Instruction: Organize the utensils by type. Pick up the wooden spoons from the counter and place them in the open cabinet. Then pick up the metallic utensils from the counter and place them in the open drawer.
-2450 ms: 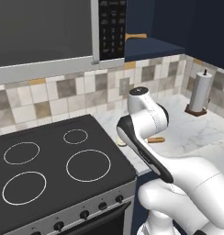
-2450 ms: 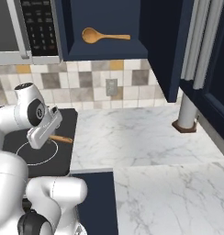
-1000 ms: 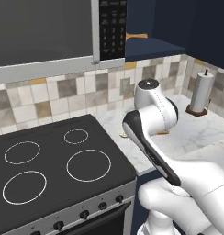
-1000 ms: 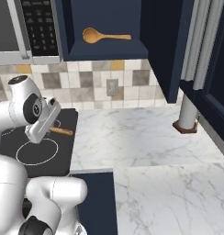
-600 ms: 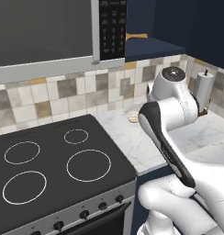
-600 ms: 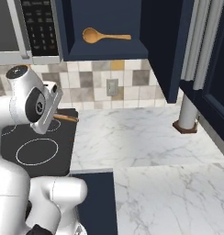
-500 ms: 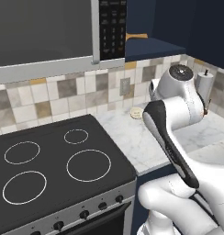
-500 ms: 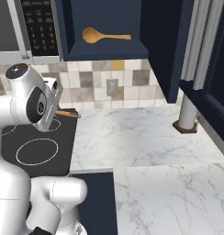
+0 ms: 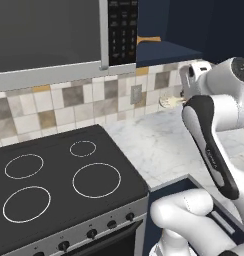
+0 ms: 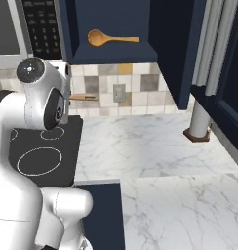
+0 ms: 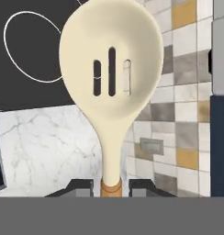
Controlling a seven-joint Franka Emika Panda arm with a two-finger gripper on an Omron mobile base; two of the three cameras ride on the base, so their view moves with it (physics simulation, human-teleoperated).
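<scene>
One spoon point(image 11: 111, 87) is pinched by the hand point(image 11: 111, 187) low on its brown handle, the two finger tips pressed against the neck on either side, the slotted cream bowl standing straight out along the hand's own line. In the right base view this spoon point(image 10: 83, 97) is carried in the air, roughly level, in front of the tiled wall, above the table point(image 10: 155, 146) and beside the stovetop point(image 10: 43, 151), with its handle end pointing right. A second spoon point(image 10: 111, 38) already lies on the floor of the open cabinet point(image 10: 111, 29), bowl to the left and handle to the right. The relation that matters is plain: the cabinet opening sits above and a little to the right of the held spoon, and the spoon's long axis runs nearly parallel to the one on the shelf. To my judgement the next move is a lift and a push toward the far wall, clearing the cabinet's lower front edge before letting go. From the left base view the cream bowl point(image 9: 170, 102) sits below the cabinet's underside. The open drawer point(image 9: 214, 210) is low and near, beside the robot's base.
</scene>
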